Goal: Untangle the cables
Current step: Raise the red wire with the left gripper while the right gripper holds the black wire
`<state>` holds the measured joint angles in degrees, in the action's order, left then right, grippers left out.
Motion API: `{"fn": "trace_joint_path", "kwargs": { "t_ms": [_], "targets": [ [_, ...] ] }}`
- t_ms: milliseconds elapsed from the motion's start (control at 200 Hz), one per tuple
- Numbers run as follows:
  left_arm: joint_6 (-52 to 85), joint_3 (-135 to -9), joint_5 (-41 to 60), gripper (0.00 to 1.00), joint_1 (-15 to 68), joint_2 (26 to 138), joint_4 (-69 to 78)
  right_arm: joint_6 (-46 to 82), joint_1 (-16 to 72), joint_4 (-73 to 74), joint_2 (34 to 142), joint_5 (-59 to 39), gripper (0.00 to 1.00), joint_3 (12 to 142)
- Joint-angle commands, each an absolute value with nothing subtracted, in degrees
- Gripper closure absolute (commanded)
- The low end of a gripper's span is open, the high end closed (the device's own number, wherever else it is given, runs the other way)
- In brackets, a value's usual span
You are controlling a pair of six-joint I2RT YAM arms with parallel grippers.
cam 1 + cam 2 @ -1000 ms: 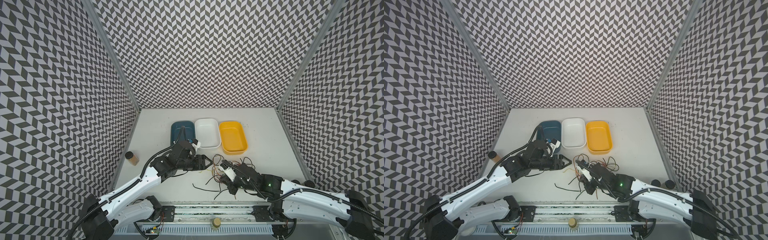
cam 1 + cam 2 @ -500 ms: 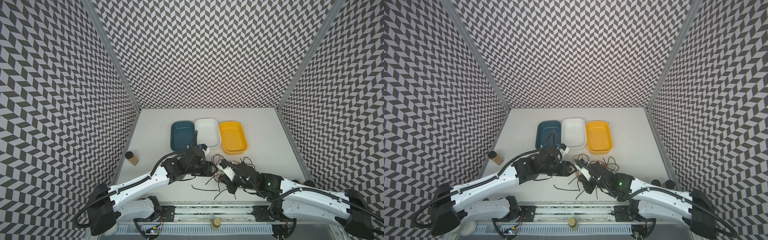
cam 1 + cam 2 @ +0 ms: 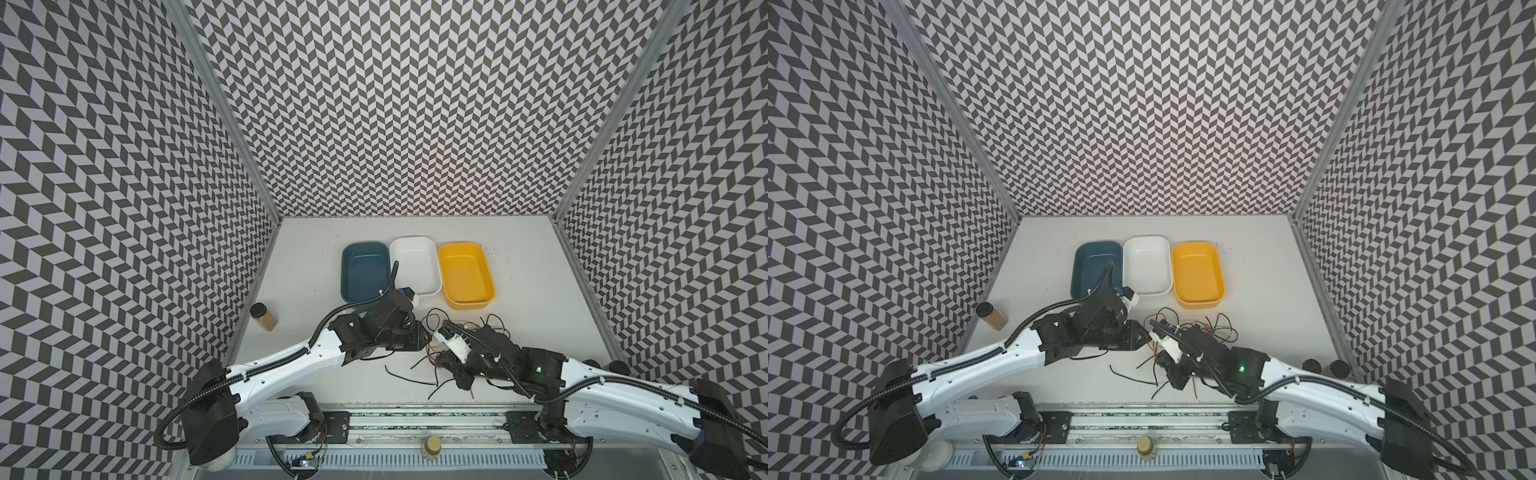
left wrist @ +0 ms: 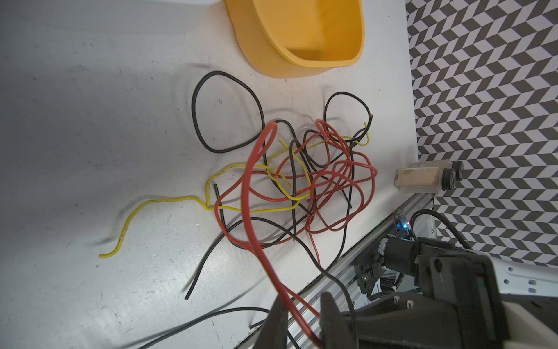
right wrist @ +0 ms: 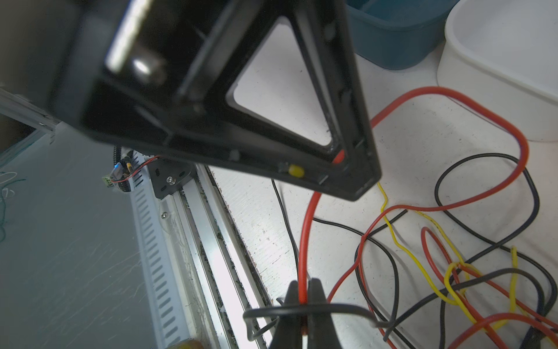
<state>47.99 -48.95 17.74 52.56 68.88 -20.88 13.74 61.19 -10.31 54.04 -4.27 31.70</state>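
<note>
**A:** What is seen at the far left of the worktop (image 3: pixel 540 291)?

**B:** A capped spice jar (image 3: pixel 263 316) is seen close to the left wall, well apart from everything else. Farther back, three trays are set side by side in a row: a blue tray (image 3: pixel 361 274), a white tray (image 3: pixel 415 266) and a yellow tray (image 3: pixel 467 274).

**A:** How is the left tool placed?

**B:** The left tool (image 3: pixel 427 337) is stretched low over the worktop in front of the white tray, with its tip at the left edge of the cables (image 4: pixel 314 181). In the left wrist view a red cable (image 4: pixel 244 196) is seen passing between its jaws. These are drawn close together, with a slim gap at either side. Whether the cable is actually clamped cannot be told.

**A:** Where are the cables found?

**B:** They are heaped in a loose tangle on the worktop, in front of the yellow tray and near the front rail. Red, yellow and black strands are crossed over one another. One yellow cable (image 4: pixel 178 198) is trailed clear of the heap, and a black cable (image 4: pixel 217 72) is looped near the yellow tray's wall.

**A:** And the right tool?

**B:** The right tool (image 5: pixel 303 291) is closed tight on the red cable, which is run straight from it to the left tool. A black strand is draped across its fingers. Farther right, a pair of jars (image 4: pixel 419 179) is laid by the right wall.
</note>
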Motion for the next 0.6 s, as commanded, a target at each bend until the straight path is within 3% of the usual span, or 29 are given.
{"fn": "trace_joint_path", "kwargs": {
  "t_ms": [0, 190, 466, 596],
  "targets": [
    [48.3, -51.2, 16.6, 0.82, 52.7, 69.6, -19.7, 13.0, 61.4, -7.1, 53.3, -5.0, 1.00, 31.0],
    [48.1, -52.1, 15.7, 0.98, 52.7, 69.5, -20.3, 13.3, 61.4, -7.0, 52.8, -4.7, 0.99, 30.3],
    [47.4, -56.2, 13.0, 1.00, 49.8, 70.7, -23.3, 14.3, 61.4, -7.7, 53.3, -2.0, 0.60, 30.4],
    [45.4, -60.4, 14.0, 1.00, 46.7, 71.8, -26.3, 14.9, 61.4, -8.0, 52.9, 0.2, 0.52, 30.1]
  ]
}}
